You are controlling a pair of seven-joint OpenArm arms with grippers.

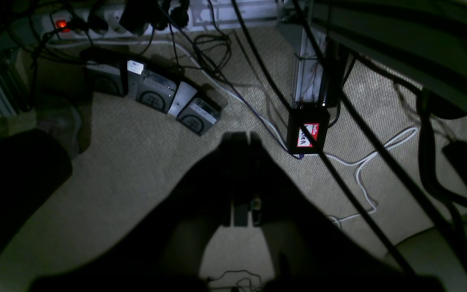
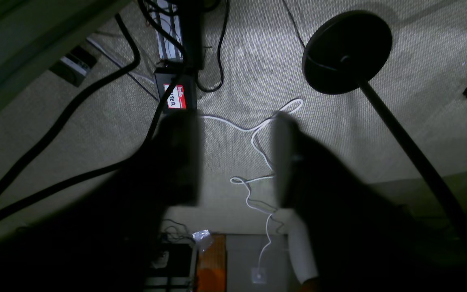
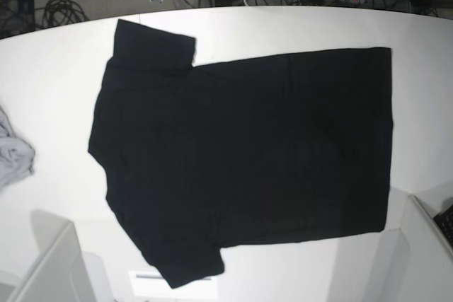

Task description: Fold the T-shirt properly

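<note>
The black T-shirt (image 3: 248, 153) lies spread flat on the white table (image 3: 64, 68) in the base view. Its collar points to the left and its hem to the right. Only plain black cloth faces up; no print shows. Neither gripper appears above the table in the base view. Both wrist views look down at the carpeted floor beside the table. My left gripper (image 1: 240, 138) is shut, its dark fingers pressed together with nothing between them. My right gripper (image 2: 232, 117) is open, a wide gap between its fingers, holding nothing.
A small light grey cloth (image 3: 13, 153) lies at the table's left edge. Pale arm parts rise at the bottom corners (image 3: 49, 266) (image 3: 425, 245). On the floor are cables, a power strip (image 1: 95, 22), a black labelled box (image 1: 308, 134) and a round stand base (image 2: 347, 50).
</note>
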